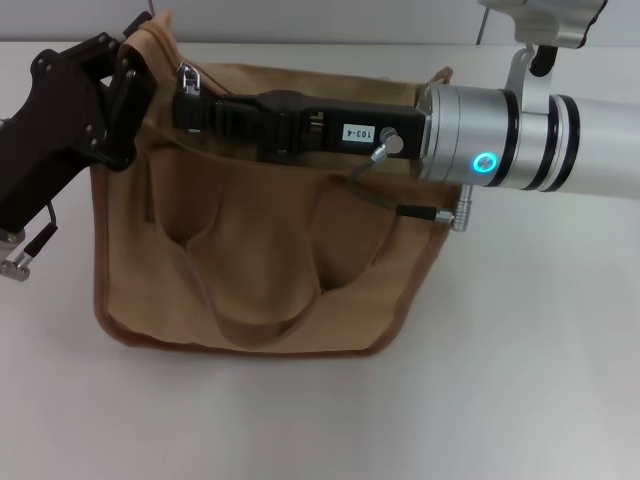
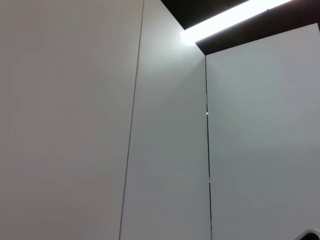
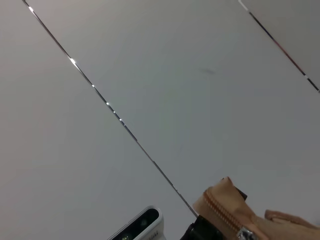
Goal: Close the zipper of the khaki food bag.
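You see the khaki food bag [image 1: 270,270] standing on the white table [image 1: 520,380]. Your right gripper [image 1: 190,105] comes from 3 o'clock and is closed on the silver zipper [image 1: 188,72] pull at the bag's 11 o'clock corner. Your left gripper [image 1: 128,95] pinches that corner's fabric.

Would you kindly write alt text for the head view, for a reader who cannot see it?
A khaki food bag stands on a white table, with the right gripper stretched across its top panel, its tip at the silver zipper pull near the bag's left corner. The left gripper is at that same corner.
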Available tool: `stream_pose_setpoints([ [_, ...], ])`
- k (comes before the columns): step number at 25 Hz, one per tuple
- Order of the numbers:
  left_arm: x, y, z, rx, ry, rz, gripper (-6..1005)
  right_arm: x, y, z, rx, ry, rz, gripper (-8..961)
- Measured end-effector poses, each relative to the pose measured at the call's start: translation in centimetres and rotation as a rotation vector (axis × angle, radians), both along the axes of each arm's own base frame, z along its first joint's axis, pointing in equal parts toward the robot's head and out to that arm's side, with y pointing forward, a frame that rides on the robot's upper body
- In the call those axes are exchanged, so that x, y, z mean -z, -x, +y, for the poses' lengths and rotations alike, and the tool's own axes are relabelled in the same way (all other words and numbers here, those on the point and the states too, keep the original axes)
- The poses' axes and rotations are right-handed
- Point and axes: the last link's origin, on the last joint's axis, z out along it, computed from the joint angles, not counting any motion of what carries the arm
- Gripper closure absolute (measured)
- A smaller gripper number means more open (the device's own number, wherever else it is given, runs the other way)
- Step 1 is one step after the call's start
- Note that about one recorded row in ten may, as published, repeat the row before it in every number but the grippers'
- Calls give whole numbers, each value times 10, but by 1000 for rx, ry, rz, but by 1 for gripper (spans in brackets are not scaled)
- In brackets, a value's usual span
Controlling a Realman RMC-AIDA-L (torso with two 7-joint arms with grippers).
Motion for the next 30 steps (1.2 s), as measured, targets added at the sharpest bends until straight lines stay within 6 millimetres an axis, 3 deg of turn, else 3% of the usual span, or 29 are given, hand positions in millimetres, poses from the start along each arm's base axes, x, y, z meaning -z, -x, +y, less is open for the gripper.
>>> stream_pose_setpoints([
  [21, -17, 29, -6, -149, -102, -17, 879, -11, -31, -12, 12, 21, -12, 948],
  [27, -18, 33, -7, -175, -112, -17, 874, -22, -56, -22, 62, 44, -1, 946],
  [30, -18, 33, -7, -176, -111, -18, 872, -35, -78, -31, 109, 42, 11, 945],
])
